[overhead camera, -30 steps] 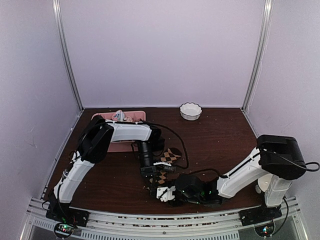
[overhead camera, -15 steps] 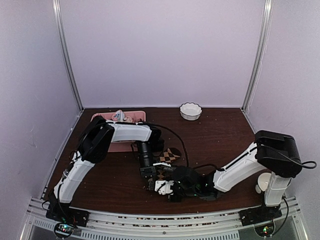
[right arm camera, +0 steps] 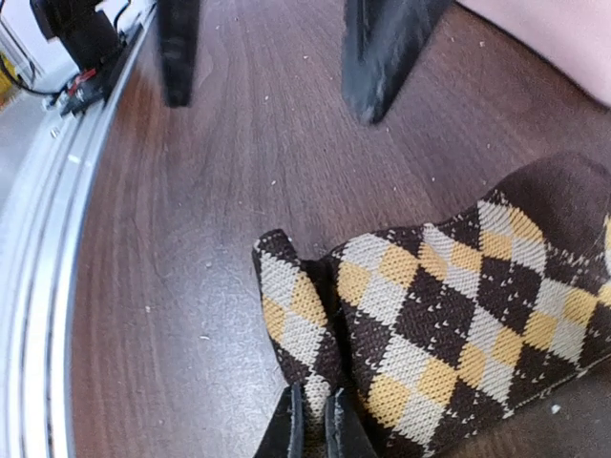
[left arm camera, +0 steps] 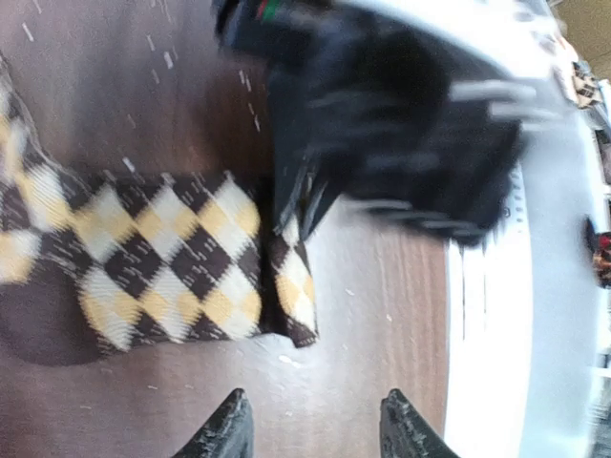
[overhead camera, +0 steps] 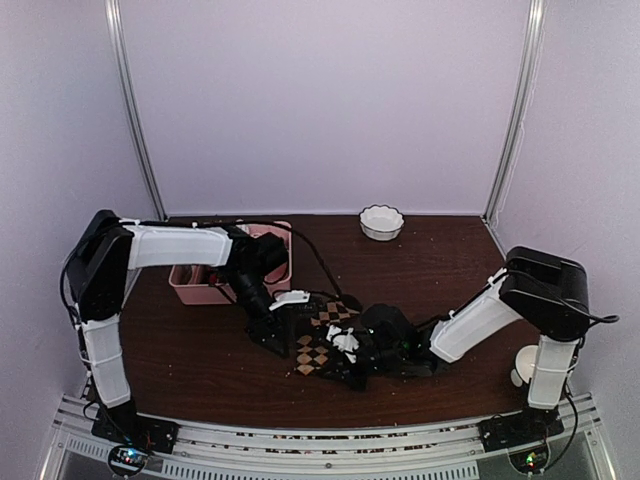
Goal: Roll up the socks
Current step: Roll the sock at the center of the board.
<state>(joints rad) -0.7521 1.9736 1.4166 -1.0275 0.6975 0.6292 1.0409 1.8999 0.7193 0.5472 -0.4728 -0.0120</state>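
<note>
At front centre of dark wooden worktop (overhead camera: 200, 360) | dark brown fabric sock with tan argyle diamonds (right arm camera: 449, 315) lies flat, one end folded over | right hand (right arm camera: 308, 420) pinches that fold, likely starting the roll | left hand (left arm camera: 310, 429) part-open, empty, just beside it

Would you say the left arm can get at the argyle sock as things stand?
Probably yes: the left claw stands open just short of the argyle sock, only bare table between. The right claw pinches one end, leaving the rest free.
</note>
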